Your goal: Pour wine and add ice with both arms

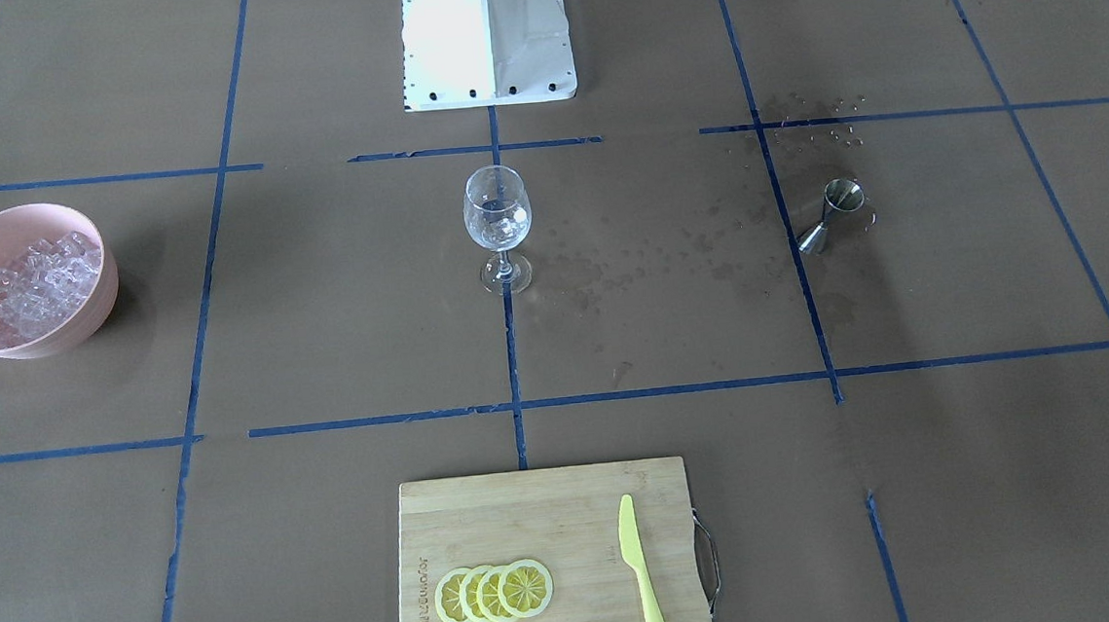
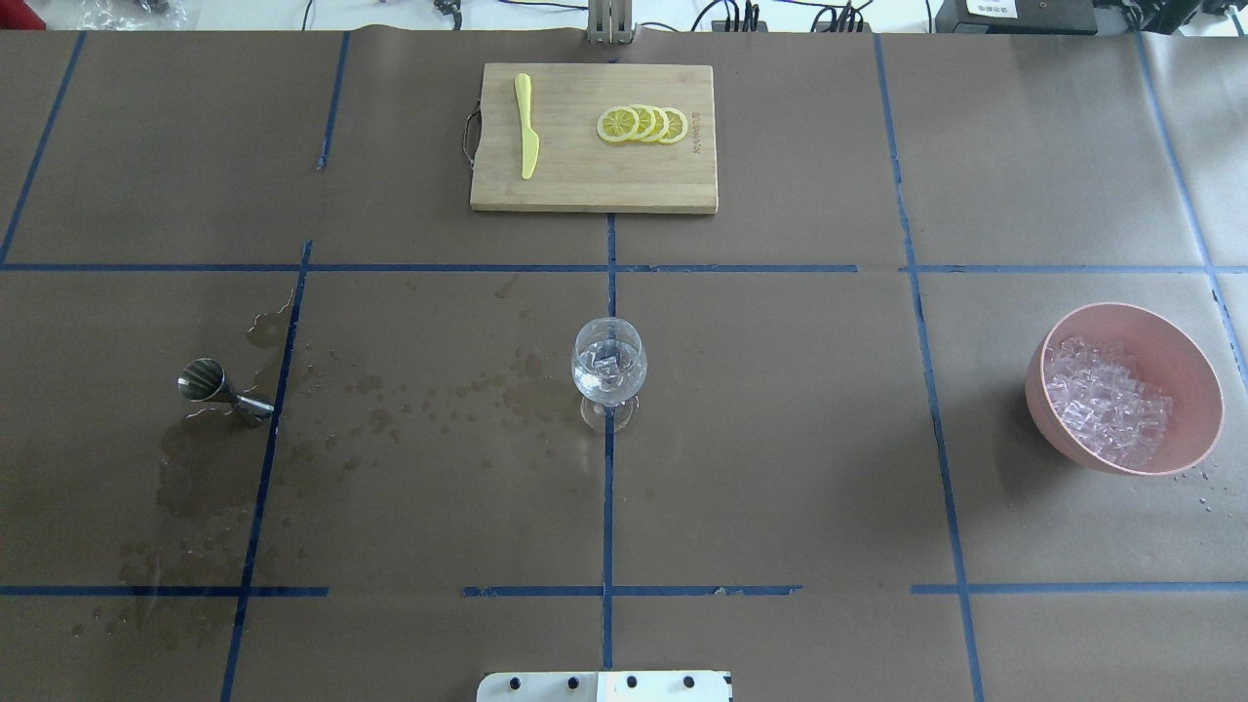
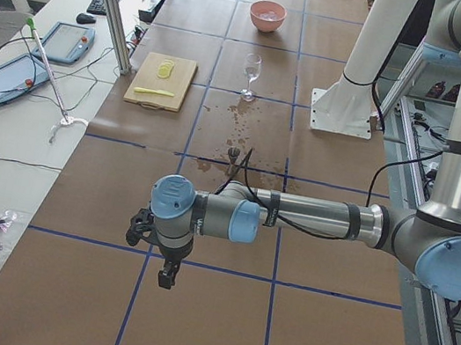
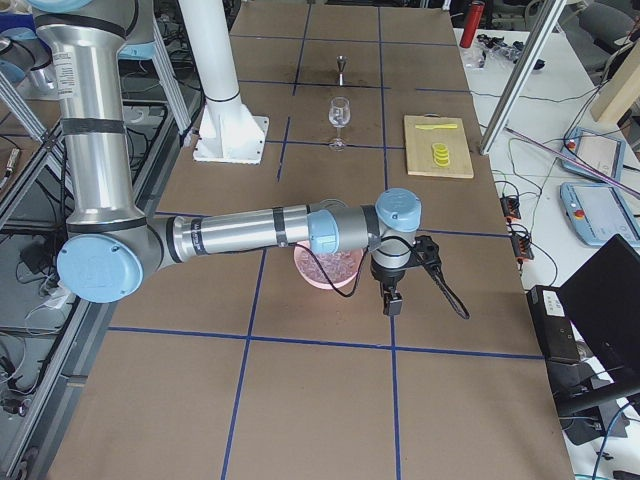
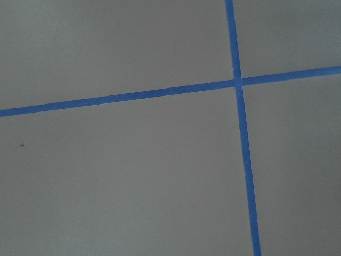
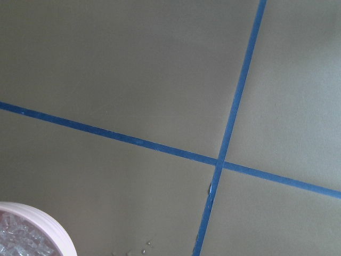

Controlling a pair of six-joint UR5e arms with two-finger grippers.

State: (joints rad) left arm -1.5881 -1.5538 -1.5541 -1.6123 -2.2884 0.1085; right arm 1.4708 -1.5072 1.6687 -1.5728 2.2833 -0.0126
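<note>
A brown table (image 2: 780,439), marked into squares by blue tape, fills every view. The left arm (image 3: 312,216) stretches out low over the table's left end. Its left gripper (image 3: 165,279) points down over a tape line, well apart from everything else, and I cannot tell whether its fingers are released or clenched. The right arm (image 4: 250,232) reaches over the right end. Its right gripper (image 4: 392,300) hangs just beside the pink bowl (image 2: 1194,390), and again the finger state cannot be told. A white pedestal (image 1: 487,42) stands at the robot's edge of the table.

A wooden cutting board (image 2: 585,175) lies at the far edge, in the middle. The bowl sits on the robot's right. A clear wine glass (image 2: 608,370) stands upright at the centre, on a tape line. A yellow knife (image 2: 526,127) lies on the board. A steel jigger (image 2: 219,387) stands upright on the robot's left, among wet spots (image 2: 390,409). Four overlapping lemon slices (image 2: 643,124) lie on the board, apart from the knife. The ice (image 2: 1107,400) is heaped in the bowl, and a few cubes sit inside the glass.
</note>
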